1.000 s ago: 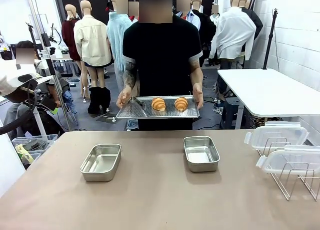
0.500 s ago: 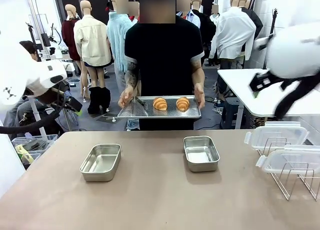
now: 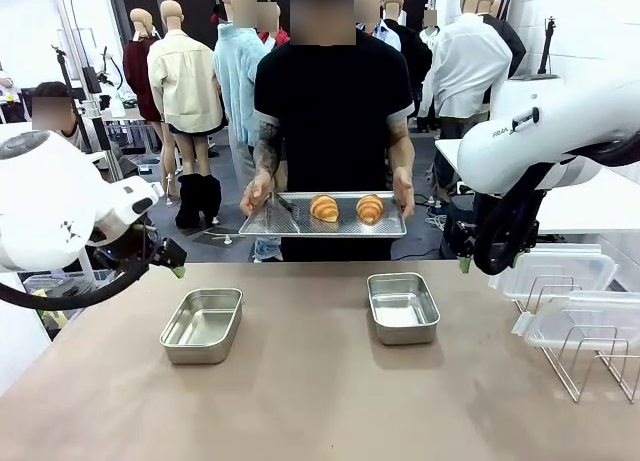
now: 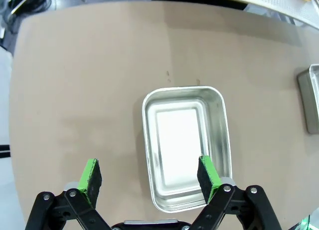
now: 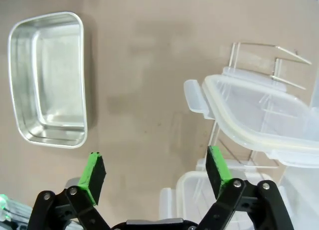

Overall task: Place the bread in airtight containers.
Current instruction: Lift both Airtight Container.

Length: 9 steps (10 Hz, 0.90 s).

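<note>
Two pieces of bread (image 3: 324, 208) (image 3: 370, 209) lie on a flat perforated tray (image 3: 285, 219) that a person holds in both hands beyond the table's far edge. Two lidless steel containers stand on the table, one on the left (image 3: 203, 324) (image 4: 187, 145) and one near the middle (image 3: 402, 307) (image 5: 48, 78). My left gripper (image 3: 170, 259) (image 4: 149, 175) hangs open and empty above the left container. To the right of the middle container, by the lids, my right gripper (image 3: 465, 264) (image 5: 157, 172) is open and empty over bare table.
Two clear plastic lids (image 3: 555, 271) (image 3: 585, 321) rest on wire racks (image 3: 590, 366) at the table's right edge; in the right wrist view they (image 5: 264, 115) sit at the right, by the right finger. A white side table (image 3: 540, 186) stands behind.
Both arms have swung in from the sides and come down over the table. The person has shifted slightly right with the tray.
</note>
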Motion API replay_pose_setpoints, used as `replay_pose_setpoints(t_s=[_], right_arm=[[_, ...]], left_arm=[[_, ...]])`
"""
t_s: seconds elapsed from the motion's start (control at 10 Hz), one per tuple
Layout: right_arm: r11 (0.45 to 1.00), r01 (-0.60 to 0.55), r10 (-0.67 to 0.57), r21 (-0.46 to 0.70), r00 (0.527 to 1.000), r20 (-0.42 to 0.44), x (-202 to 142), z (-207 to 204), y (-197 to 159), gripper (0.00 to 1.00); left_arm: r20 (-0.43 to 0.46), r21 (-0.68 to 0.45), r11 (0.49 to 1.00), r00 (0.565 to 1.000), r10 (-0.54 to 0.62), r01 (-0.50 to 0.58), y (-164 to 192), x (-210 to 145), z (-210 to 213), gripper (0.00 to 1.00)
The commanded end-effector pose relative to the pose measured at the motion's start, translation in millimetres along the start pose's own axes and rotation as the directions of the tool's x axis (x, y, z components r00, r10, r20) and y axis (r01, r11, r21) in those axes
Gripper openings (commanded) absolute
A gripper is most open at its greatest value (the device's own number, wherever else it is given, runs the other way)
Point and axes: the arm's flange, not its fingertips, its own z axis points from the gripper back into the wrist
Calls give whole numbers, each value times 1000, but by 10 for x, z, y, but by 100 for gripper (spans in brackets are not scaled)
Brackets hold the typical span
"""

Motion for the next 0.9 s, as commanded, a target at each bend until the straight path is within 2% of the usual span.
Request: replay_pose_setpoints(t_s=[0.0,0.3,0.4,0.6,0.8], right_arm=[[999,-24,25,-26,1000,13,-10,55,5,100],[1000,-6,7,-4,1000,4,-2,22,3,100],[999,-40,39,23,999,25,106,-79,142,100],[990,-131,128,60,991,43,303,-249,475,100],[986,-157,156,56,988,12,436,-452,644,100]], left_arm=[[13,2,1000,1000,-11,11,28,73,102,100],[5,0,1000,1000,-2,2,-8,17,19,100],[-14,-5,999,999,38,-38,8,57,-137,100],[-37,-22,999,998,47,-48,-8,102,-345,100],[-82,-2,999,996,47,-47,-40,84,-523,100]])
